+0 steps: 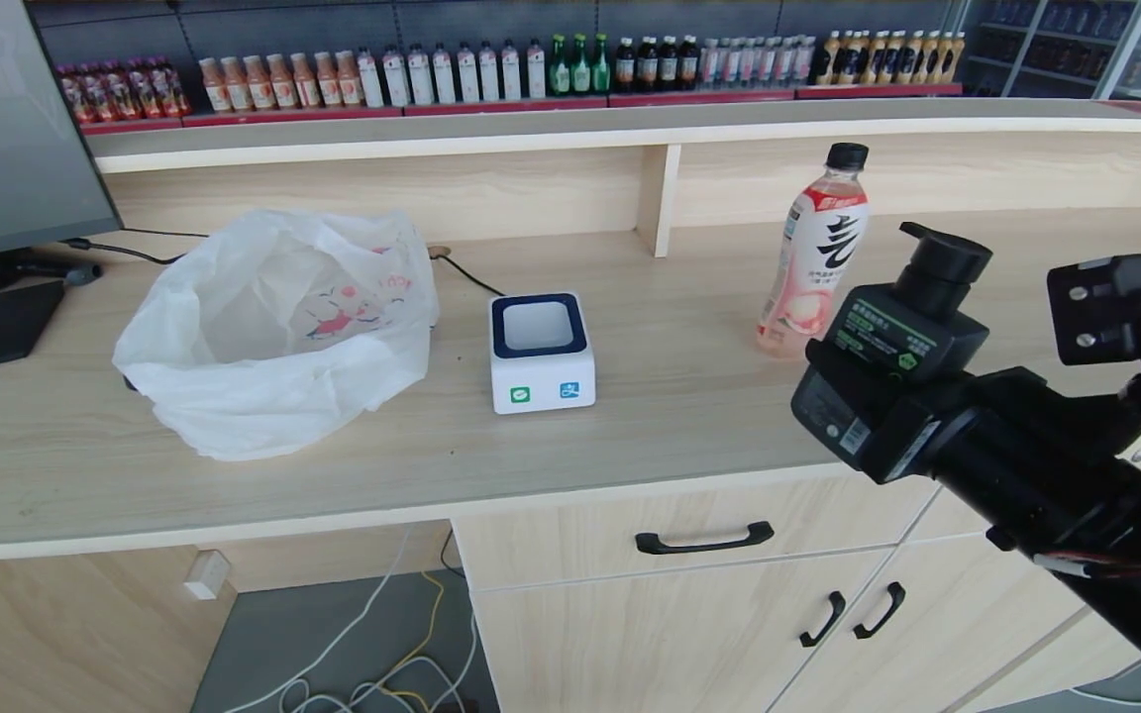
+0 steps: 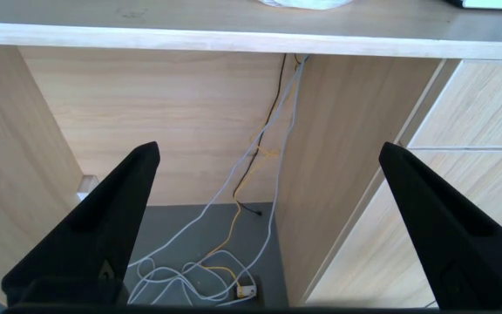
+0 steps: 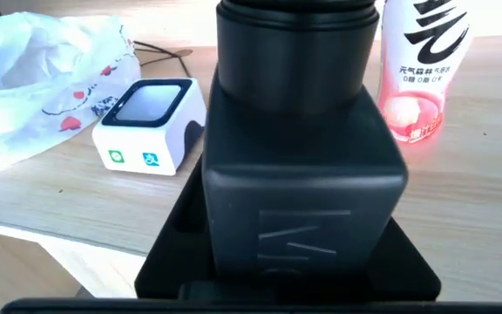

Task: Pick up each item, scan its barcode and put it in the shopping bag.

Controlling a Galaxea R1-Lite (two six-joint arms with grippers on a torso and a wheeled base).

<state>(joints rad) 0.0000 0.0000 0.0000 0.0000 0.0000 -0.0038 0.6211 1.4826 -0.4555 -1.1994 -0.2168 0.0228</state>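
My right gripper [image 1: 863, 416] is shut on a black pump bottle [image 1: 895, 337], held tilted above the counter's front right edge. In the right wrist view the black pump bottle [image 3: 303, 174] stands close before the camera. A pink drink bottle [image 1: 814, 259] [image 3: 421, 70] stands upright on the counter behind it. The white barcode scanner [image 1: 541, 352] [image 3: 151, 126] sits mid-counter, with the open white shopping bag [image 1: 278, 327] [image 3: 33, 78] to its left. My left gripper [image 2: 268, 227] hangs open above the counter edge, facing the gap under it.
The wooden counter [image 1: 679, 416] has a raised shelf behind it carrying a row of several bottles [image 1: 531, 69]. A monitor [image 1: 6, 119] stands at far left. Drawers with black handles [image 1: 704, 540] lie below, and loose cables [image 2: 225, 253] cover the floor.
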